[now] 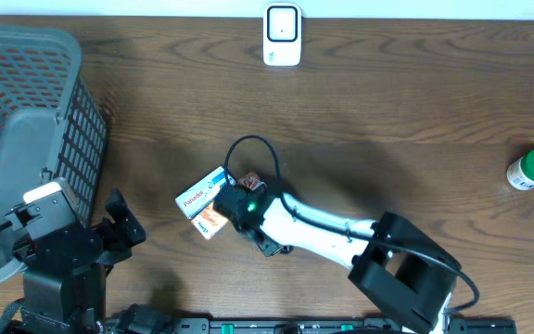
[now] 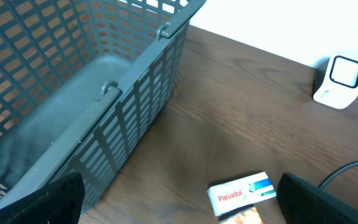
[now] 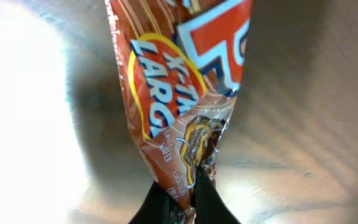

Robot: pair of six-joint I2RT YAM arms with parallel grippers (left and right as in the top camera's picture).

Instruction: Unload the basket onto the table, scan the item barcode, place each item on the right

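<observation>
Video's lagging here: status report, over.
Left gripper open, beside basket. Right gripper shut on snack packet, Panadol box alongside. Scanner at far edge; only the arm's cable loop between.

In the right wrist view the snack wrapper [image 3: 179, 106] runs off the top edge, its lettering cut short, and white glare blots out the left side. From above, the right arm [image 1: 323, 227] covers most of it. The basket [image 1: 26, 37] is cropped at the left. An orange item [image 2: 241, 218] is cut by the left wrist view's bottom edge and cannot be identified.
</observation>
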